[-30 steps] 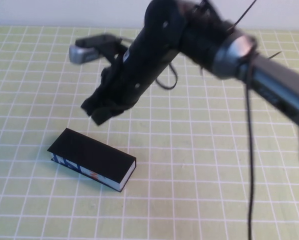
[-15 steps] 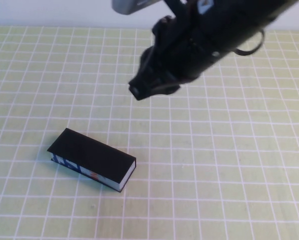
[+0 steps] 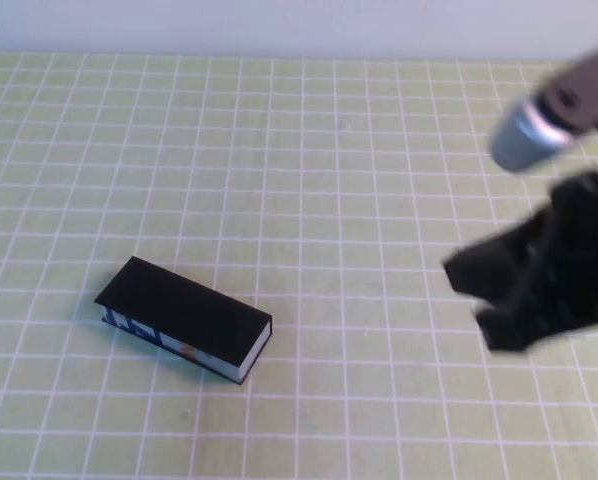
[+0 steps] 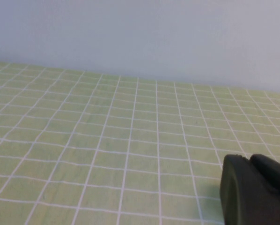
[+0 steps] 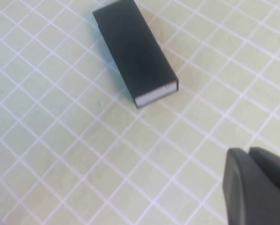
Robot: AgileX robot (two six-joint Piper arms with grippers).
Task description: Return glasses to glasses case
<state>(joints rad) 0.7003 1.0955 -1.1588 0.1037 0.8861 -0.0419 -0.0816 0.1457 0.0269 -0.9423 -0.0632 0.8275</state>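
Left side first: no sign of the left arm in the high view. In its own wrist view, left gripper (image 4: 249, 161) low over bare mat (image 4: 107, 140), fingers pressed together, holding nothing, apparently parked.

Left of centre: case (image 3: 184, 320) flat on the mat, set at a slant to the grid lines, lid down, printed side facing the robot. Shows in the right wrist view too, one pale end turned toward the camera.

Right side: right gripper (image 3: 484, 300) raised above the mat, well apart from the case, blurred, fingers closed together on nothing.

Glasses: nowhere in any view, neither on the mat nor in either gripper.

Risks from here, as judgement only:
- Counting the task done on the strength of a shut lid. Cannot confirm from outside that the glasses lie inside, or lie straight.
- Flap perhaps only resting rather than latched. Could spring up if knocked.
- Light box on a smooth mat. Likely to slide or spin under any sideways touch from a passing arm.
- If reopening is needed, shut fingers must spread first, or else push the case instead of catching the flap.

Container: case closed, contents hidden. Nothing sticking out at the visible edges or end.
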